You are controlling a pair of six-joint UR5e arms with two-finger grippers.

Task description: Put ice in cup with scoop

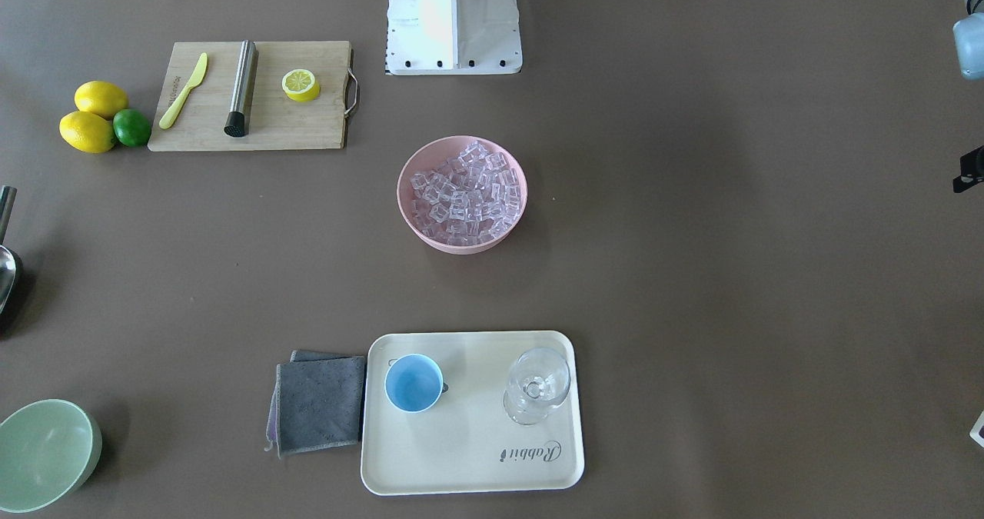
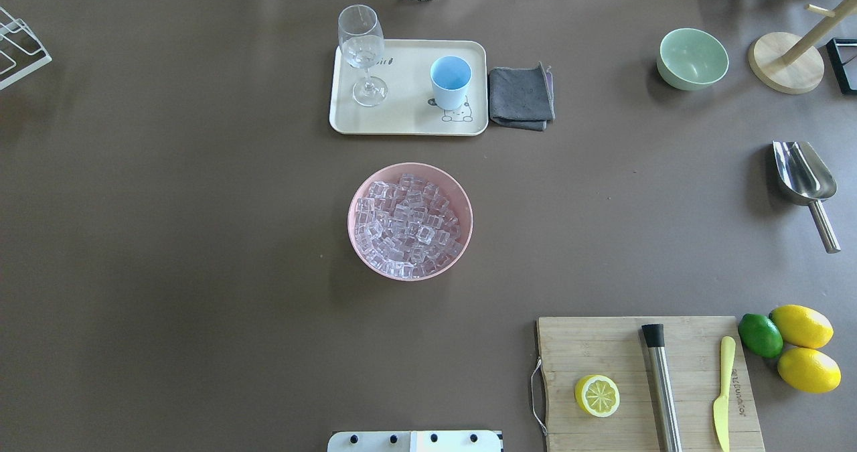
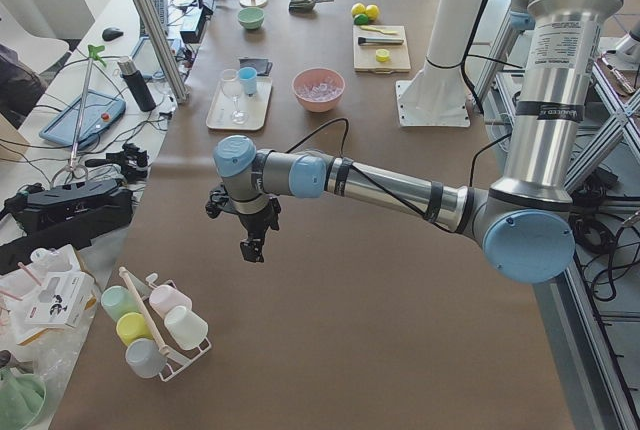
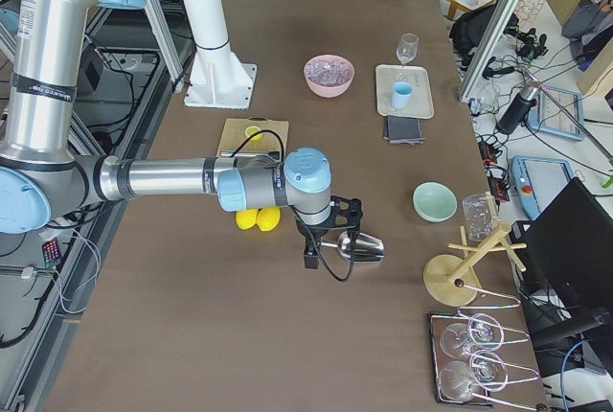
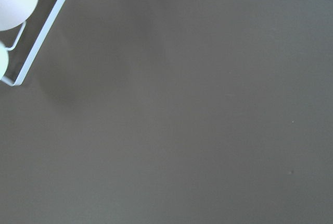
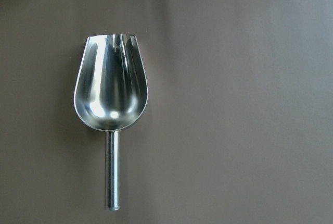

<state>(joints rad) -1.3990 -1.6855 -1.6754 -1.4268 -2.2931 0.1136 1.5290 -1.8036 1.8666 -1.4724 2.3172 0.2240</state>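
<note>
The scoop [image 6: 111, 94] lies on the tabletop [image 2: 201, 238] below the right pincer [image 4: 326, 263]; ice [image 2: 408, 221] fills the pink bowl [image 2: 402, 275]. That pincer stands wide open; how far the left pincer [image 3: 250, 246] stands open cannot be told.

Arms outstretched — left gripper [image 3: 250, 248], right gripper [image 4: 324, 257] pointing down.

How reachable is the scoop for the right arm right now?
Probably yes. The right pincer hangs well above the scoop, which lies alone on bare table with nothing touching its handle. The pincer is open.
</note>
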